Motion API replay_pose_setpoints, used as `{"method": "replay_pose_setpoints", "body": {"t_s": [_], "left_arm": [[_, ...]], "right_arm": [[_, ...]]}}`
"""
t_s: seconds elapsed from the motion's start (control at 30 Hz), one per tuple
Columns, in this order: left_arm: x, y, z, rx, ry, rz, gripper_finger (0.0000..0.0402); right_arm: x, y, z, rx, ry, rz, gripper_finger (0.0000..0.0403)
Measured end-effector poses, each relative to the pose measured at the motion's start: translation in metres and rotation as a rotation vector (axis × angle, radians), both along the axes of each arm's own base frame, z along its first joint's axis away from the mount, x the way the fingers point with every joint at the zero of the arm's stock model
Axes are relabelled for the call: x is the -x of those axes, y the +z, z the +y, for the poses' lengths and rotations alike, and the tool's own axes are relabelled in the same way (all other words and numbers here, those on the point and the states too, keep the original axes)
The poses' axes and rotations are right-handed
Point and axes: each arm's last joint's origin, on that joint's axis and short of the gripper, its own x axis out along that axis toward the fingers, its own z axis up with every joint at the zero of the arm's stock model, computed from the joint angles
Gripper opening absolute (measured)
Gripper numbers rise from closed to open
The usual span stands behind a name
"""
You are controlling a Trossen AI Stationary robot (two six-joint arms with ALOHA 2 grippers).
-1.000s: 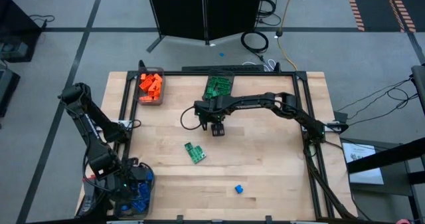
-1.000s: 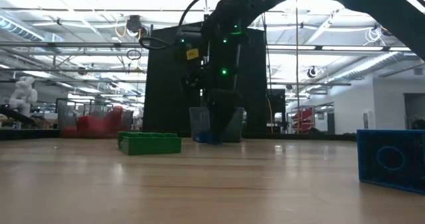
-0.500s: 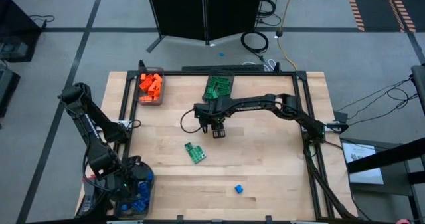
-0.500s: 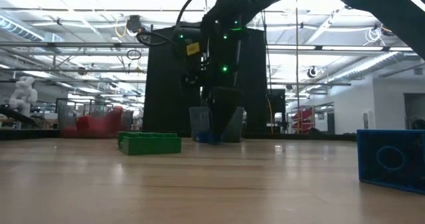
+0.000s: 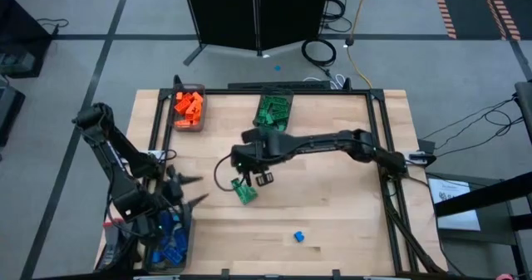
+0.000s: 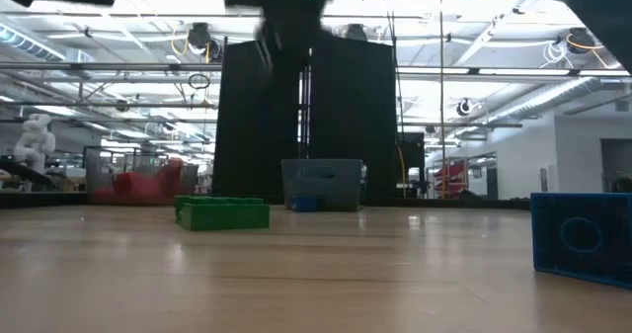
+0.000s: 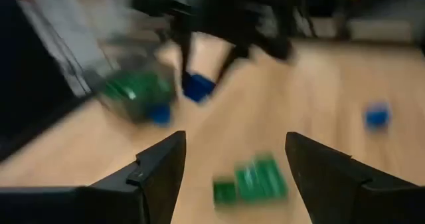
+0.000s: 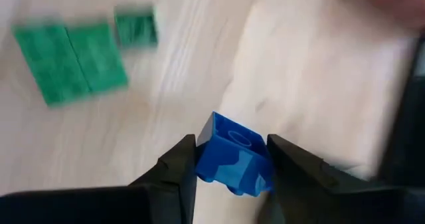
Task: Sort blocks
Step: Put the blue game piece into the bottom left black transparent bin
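Observation:
My right gripper (image 5: 259,179) is above the table's middle, shut on a small blue brick (image 8: 232,161). The brick also shows in the left wrist view (image 7: 198,86). A cluster of green bricks (image 5: 243,191) lies flat on the table just beside and below this gripper. My left gripper (image 5: 198,190) is open and empty. It is above the table's left side and points at the green bricks (image 7: 252,181). A second blue brick (image 5: 298,237) lies alone near the front edge. My right gripper pinches the blue brick by two opposite side walls (image 8: 202,159) between its two fingers, which come from above and point down. The brick is lifted clear of the table, with its hollow underside toward the wrist camera.
A bin of orange bricks (image 5: 189,107) stands at the far left. A bin of green bricks (image 5: 273,110) stands at far centre. A bin of blue bricks (image 5: 172,245) sits at the near left corner, below my left arm. A dark frame (image 5: 376,114) borders the table.
My right gripper has risen and swung from the table's middle toward the left and near edges, ending over the green bricks. My left gripper has risen out of the blue bin and moved right, toward the green bricks.

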Motion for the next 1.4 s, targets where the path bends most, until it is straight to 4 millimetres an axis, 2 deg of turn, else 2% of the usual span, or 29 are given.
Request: {"method": "replay_pose_setpoints", "body": {"t_s": [0.13, 0.2, 0.3, 0.43, 0.67, 0.9, 1.03, 1.17, 1.23, 1.3, 1.4], "left_arm": [[0.005, 0.009, 0.01, 0.006, 0.084, -0.202, 0.0258], [0.009, 0.014, 0.016, 0.025, 0.099, -0.261, 0.0258], [0.017, 0.02, 0.023, 0.084, 0.109, -0.353, 0.0258], [0.028, 0.024, 0.035, 0.18, 0.112, -0.469, 0.0258], [0.037, 0.027, 0.049, 0.342, 0.138, -0.564, 0.0258], [0.038, 0.029, 0.044, 0.391, 0.125, -0.578, 0.0258], [0.043, 0.03, 0.04, 0.331, 0.055, -0.457, 0.0258], [0.048, 0.034, 0.035, 0.187, -0.168, -0.085, 0.0258], [0.047, 0.04, 0.025, 0.19, -0.332, 0.013, 0.0258], [0.04, 0.054, 0.014, 0.16, -0.475, -0.032, 0.0258], [0.031, 0.083, 0.002, 0.065, -0.663, -0.187, 0.0258]], "right_arm": [[0.0, 0.045, 0.03, 0.107, 0.084, -0.151, 0.0139], [0.009, 0.064, 0.046, 0.173, 0.137, -0.219, 0.0139], [0.023, 0.088, 0.068, 0.204, 0.177, -0.303, 0.0139], [0.036, 0.107, 0.095, 0.271, 0.222, -0.377, 0.0139], [0.04, 0.117, 0.133, 0.355, 0.379, -0.47, 0.0139], [0.037, 0.124, 0.138, 0.391, 0.415, -0.534, 0.0139], [0.037, 0.124, 0.137, 0.396, 0.42, -0.529, 0.0139], [0.037, 0.124, 0.137, 0.395, 0.419, -0.53, 0.0139], [0.037, 0.124, 0.137, 0.394, 0.418, -0.532, 0.0139], [0.037, 0.124, 0.138, 0.388, 0.412, -0.538, 0.0139], [0.037, 0.124, 0.138, 0.387, 0.41, -0.542, 0.0139]]}}
